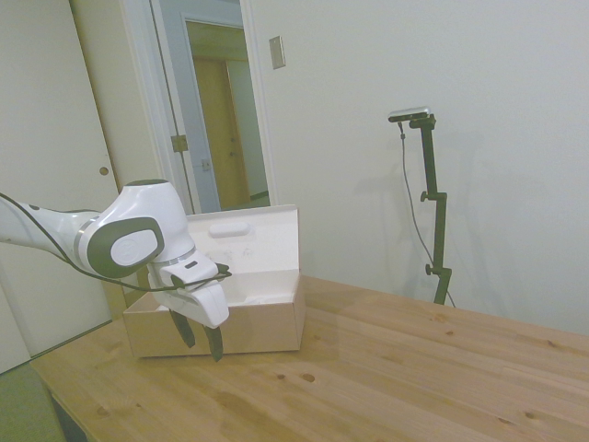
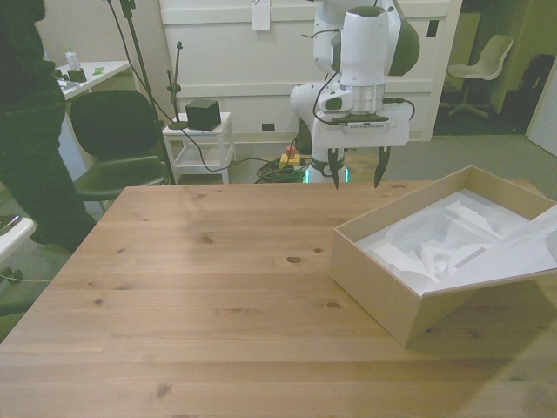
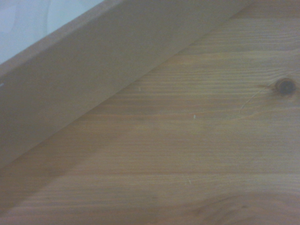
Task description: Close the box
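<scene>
The box (image 2: 392, 292) is a large tan cardboard box with a white moulded inside, lying open at the front view's right. Its lid (image 1: 250, 239) stands upright behind it in the side view, white inside with an oval handle cut-out. In the front view the lid (image 2: 513, 252) leans over the box's right part. My gripper (image 2: 358, 178) hangs open over the table near the box's far corner, with nothing between its fingers. In the side view the gripper (image 1: 199, 339) is in front of the box wall (image 1: 258, 333). The wrist view shows that tan wall (image 3: 93, 79) close by, above bare wood.
The wooden table (image 2: 200, 287) stretches wide to the front view's left of the box. A person in dark clothes (image 2: 35, 131) stands at the far left beside a black chair (image 2: 113, 139). A white cart (image 2: 200, 144) stands behind the table.
</scene>
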Motion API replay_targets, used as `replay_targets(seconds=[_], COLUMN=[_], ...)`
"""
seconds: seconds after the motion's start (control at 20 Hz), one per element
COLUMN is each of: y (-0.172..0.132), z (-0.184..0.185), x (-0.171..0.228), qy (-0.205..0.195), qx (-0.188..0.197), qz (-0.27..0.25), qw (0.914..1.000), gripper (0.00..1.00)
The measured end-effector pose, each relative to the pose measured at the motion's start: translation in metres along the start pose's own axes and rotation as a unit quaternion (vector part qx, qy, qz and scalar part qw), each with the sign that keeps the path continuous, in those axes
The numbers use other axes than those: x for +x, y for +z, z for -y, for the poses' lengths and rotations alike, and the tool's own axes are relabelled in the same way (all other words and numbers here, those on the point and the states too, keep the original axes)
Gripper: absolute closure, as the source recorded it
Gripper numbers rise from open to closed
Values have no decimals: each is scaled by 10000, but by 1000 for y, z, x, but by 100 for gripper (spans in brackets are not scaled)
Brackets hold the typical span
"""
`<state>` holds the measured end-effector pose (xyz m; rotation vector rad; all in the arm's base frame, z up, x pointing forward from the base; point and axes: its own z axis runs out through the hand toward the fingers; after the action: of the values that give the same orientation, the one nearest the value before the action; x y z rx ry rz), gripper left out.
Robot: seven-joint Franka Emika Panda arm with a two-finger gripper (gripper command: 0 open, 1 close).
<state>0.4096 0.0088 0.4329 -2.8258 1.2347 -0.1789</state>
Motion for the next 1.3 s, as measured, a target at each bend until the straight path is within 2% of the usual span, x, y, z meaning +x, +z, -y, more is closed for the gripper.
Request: replay_targets(seconds=[0.2, 0.5, 0.8, 1.05, 1.3], y=[-5, -60, -111, -154, -167], z=[6, 22, 48, 73, 100], x=[-6, -28, -32, -42, -56], qy=[-150, -458, -706, -1176, -1605], qx=[33, 302, 688, 1099, 1520], qz=[-27, -272, -556, -906, -1370], qw=[9999, 9981, 9936, 9828, 9656], gripper=[0, 0, 0, 0, 0])
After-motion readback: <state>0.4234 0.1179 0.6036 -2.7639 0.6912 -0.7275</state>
